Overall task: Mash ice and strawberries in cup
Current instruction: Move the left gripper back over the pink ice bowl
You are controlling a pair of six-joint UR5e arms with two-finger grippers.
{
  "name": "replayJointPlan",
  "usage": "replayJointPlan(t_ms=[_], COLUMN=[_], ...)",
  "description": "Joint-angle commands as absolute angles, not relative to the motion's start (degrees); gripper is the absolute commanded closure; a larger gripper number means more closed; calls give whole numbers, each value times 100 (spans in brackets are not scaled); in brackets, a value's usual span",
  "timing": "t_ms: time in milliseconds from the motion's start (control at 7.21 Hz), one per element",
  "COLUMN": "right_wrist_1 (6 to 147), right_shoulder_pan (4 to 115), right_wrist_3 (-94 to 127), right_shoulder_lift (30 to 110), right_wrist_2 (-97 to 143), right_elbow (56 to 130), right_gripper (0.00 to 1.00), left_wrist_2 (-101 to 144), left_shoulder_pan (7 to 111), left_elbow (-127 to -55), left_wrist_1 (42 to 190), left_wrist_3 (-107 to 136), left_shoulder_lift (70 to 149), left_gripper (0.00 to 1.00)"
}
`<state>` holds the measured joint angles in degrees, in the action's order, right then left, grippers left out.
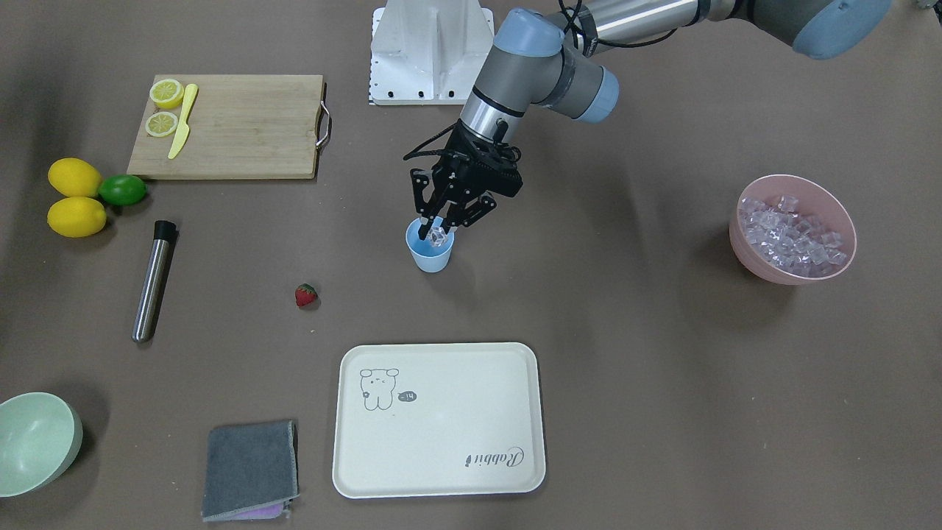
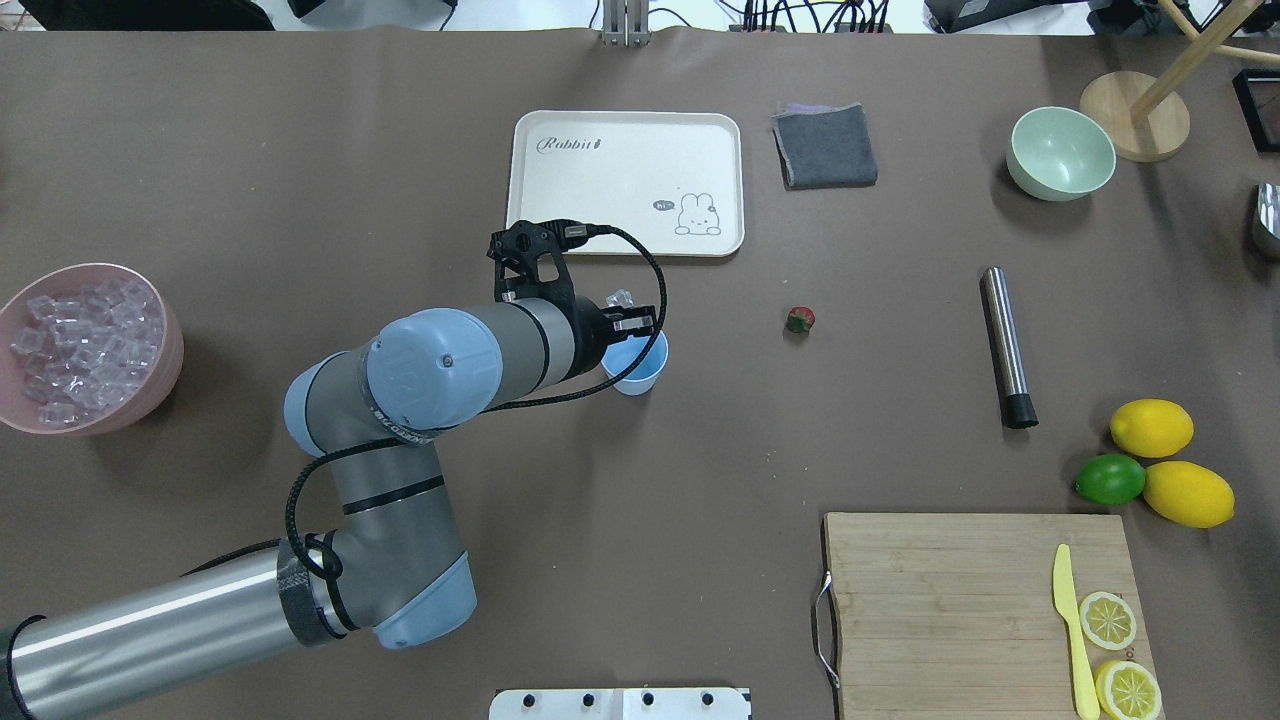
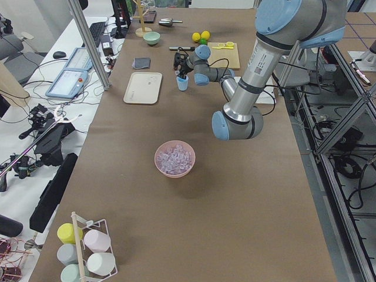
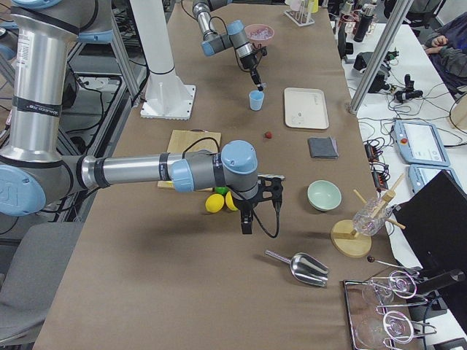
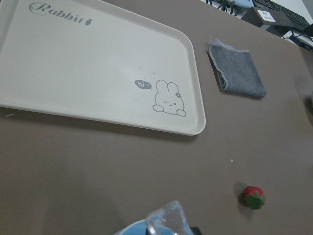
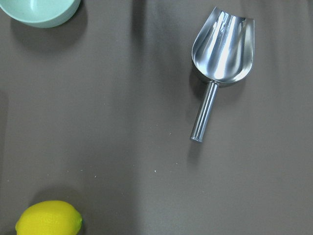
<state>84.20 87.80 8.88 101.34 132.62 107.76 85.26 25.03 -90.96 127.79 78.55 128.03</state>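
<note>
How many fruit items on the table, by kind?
Whole lemons: 2
Cut lemon pieces: 2
Lime: 1
Strawberry: 1
Total: 6

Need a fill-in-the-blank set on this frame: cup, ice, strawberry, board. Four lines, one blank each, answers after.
1. The left gripper holds one ice cube at the mouth of the ____ cup.
2. The bowl with the other ice is ____.
3. The strawberry lies on the ____, outside the cup.
4. The knife on the cutting board is ____.
Missing words: blue; pink; table; yellow.
</note>
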Motion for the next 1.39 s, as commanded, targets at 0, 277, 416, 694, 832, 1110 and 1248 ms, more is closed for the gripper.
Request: replayJointPlan(t_ms=[0, 277, 416, 694, 832, 1110, 1248], right_wrist_1=[8420, 8420, 8420, 8420, 8420, 8420, 8420], right_shoulder_pan=[8780, 8780, 8780, 8780, 8780, 8772, 8771], right_wrist_3=[888, 888, 888, 896, 896, 888, 879], right_shoulder_lift=[10134, 10134, 10134, 10134, 10134, 10134, 10134], right_wrist_2=[13263, 13263, 13263, 13271, 13280, 13289, 13324], right_elbow=[10775, 10775, 10775, 10775, 10775, 10775, 10784], right_gripper=[0, 0, 0, 0, 0, 0, 0], left_wrist_2=[8525, 8525, 8525, 8613, 8883, 9742, 10043], left_shoulder_pan=[2487, 2487, 2487, 2548, 2697, 3231, 3504], left_elbow=[-9114, -9114, -9123, -9306, -9525, -10026, -10194], left_wrist_1=[12779, 12779, 12779, 12753, 12718, 12457, 12210], left_wrist_3=[7857, 7857, 7857, 7788, 7343, 6928, 6273], left_shoulder_lift=[12806, 12806, 12806, 12727, 12439, 11737, 11403], left_gripper=[36, 36, 35, 21, 3, 1, 0])
